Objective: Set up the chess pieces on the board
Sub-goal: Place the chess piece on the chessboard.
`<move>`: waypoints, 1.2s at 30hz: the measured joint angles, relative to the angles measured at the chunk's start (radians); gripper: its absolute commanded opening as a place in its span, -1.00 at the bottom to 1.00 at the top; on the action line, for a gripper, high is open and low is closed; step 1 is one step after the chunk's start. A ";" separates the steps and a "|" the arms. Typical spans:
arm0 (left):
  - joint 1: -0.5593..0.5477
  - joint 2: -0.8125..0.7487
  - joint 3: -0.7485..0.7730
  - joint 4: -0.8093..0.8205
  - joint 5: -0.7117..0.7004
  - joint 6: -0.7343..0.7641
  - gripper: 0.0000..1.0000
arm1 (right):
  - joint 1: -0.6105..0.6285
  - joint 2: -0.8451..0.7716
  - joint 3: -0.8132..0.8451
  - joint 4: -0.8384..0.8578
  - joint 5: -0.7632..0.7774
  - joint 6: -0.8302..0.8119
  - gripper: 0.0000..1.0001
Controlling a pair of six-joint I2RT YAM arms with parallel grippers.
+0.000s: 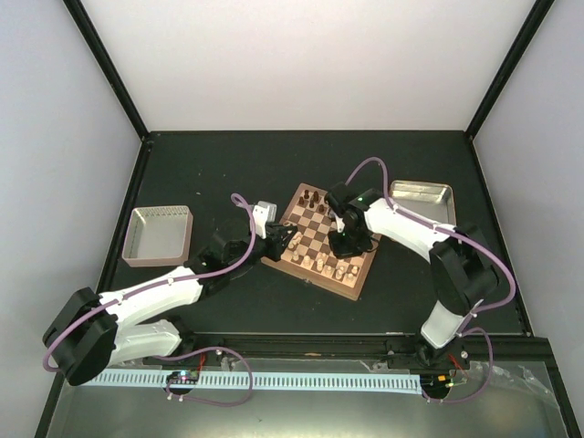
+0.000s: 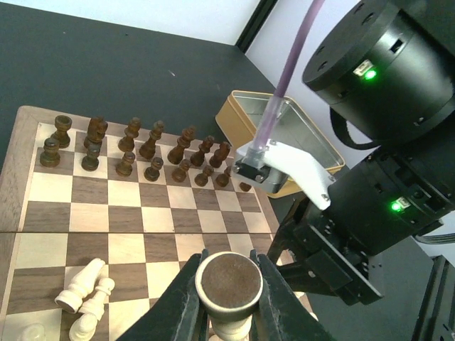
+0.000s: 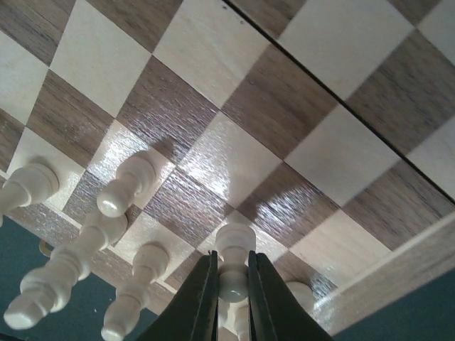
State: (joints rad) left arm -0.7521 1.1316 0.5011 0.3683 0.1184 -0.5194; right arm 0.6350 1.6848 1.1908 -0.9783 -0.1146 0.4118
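Observation:
The board (image 1: pixel 315 228) lies slightly turned in the middle of the table. Dark chess pieces (image 2: pixel 142 149) stand in two rows at its far edge. Pale cream chess pieces (image 1: pixel 330 267) cluster along its near edge, and some lie toppled (image 2: pixel 85 291). My left gripper (image 2: pixel 229 273) is shut on a cream piece (image 2: pixel 227 285), whose brown felt base faces the camera, above the board's near squares. My right gripper (image 3: pixel 232 259) is shut around the neck of a cream pawn (image 3: pixel 234 241) standing on a square near the board's edge, among other cream pieces (image 3: pixel 124 188).
A metal tray (image 1: pixel 157 235) sits left of the board and another tray (image 1: pixel 422 196) at its right rear. In the left wrist view the right arm (image 2: pixel 384 163) looms close over the board's right side. The two grippers work close together over the board.

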 measured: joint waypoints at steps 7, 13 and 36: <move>0.000 0.000 0.000 -0.003 -0.004 0.000 -0.97 | 0.025 0.060 0.024 0.012 -0.008 -0.014 -0.70; 0.000 0.000 0.000 -0.004 -0.011 0.000 -0.97 | 0.039 0.072 0.032 0.014 -0.014 -0.021 -0.68; 0.000 0.000 -0.014 -0.005 -0.014 0.000 -0.96 | 0.055 0.090 0.047 0.027 -0.010 -0.011 -0.33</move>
State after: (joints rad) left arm -0.7521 1.1316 0.4873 0.3634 0.1040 -0.5198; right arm 0.6899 1.7748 1.2381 -0.9512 -0.1249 0.4007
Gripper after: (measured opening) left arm 0.138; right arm 0.325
